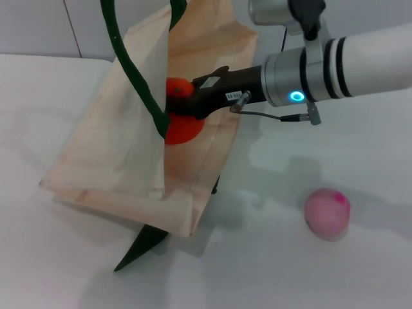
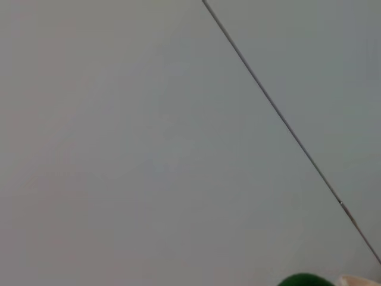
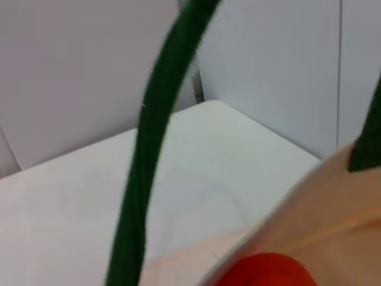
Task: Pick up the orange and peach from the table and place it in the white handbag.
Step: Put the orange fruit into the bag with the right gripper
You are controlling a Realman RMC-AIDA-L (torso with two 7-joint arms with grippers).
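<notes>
— Where's your right claw point(image 1: 183, 103)?
— Frame centre, inside the white handbag point(image 1: 122, 148), seemingly up against the orange point(image 1: 182, 122).
— The peach point(image 1: 327, 213)?
— Lower right, on the table point(image 1: 58, 270).
— Left claw?
— Unseen.

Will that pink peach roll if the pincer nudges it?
Probably. The pale pink round peach sits free on the smooth white table, nothing beside it, so a sideways nudge could send it rolling. Its matte skin looks grippable rather than slippery; a straight-down grasp seems safer.
</notes>
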